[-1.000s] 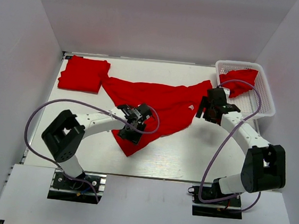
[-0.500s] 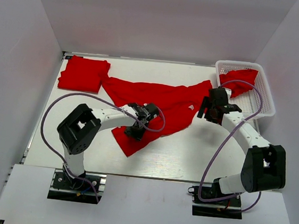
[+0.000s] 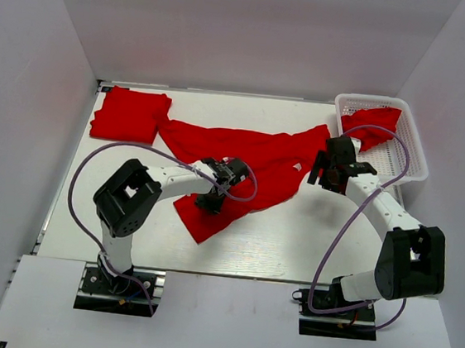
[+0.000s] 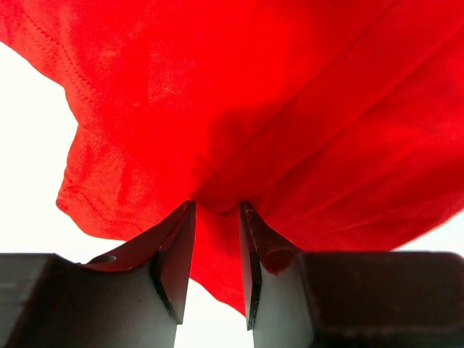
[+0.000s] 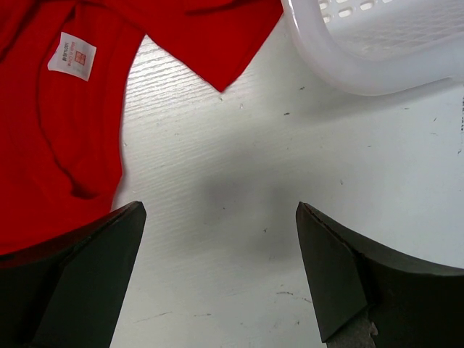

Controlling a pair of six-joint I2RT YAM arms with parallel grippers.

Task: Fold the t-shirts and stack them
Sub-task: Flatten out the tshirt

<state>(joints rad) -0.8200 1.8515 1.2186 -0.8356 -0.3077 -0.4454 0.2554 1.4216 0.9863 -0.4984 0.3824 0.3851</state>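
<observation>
Left wrist: t-shirt (image 4: 275,109) between jaws

Logged red: spread t-shirt (image 3: 259,156), folded t-shirt (image 3: 129,115), bundled t-shirt (image 3: 372,127). Logged white: perforated basket (image 3: 411,156), table (image 3: 292,238) (likewise the label (image 5: 72,56)).

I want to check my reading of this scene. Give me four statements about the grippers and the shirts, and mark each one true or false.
1. The left gripper is pinching the spread t-shirt. True.
2. The right gripper holds cloth. False: it is open with nothing between its fingers, over the bare table.
3. The white basket is empty. False: a crumpled red shirt lies in it.
4. A folded red shirt lies at the table's far left corner. True.
</observation>
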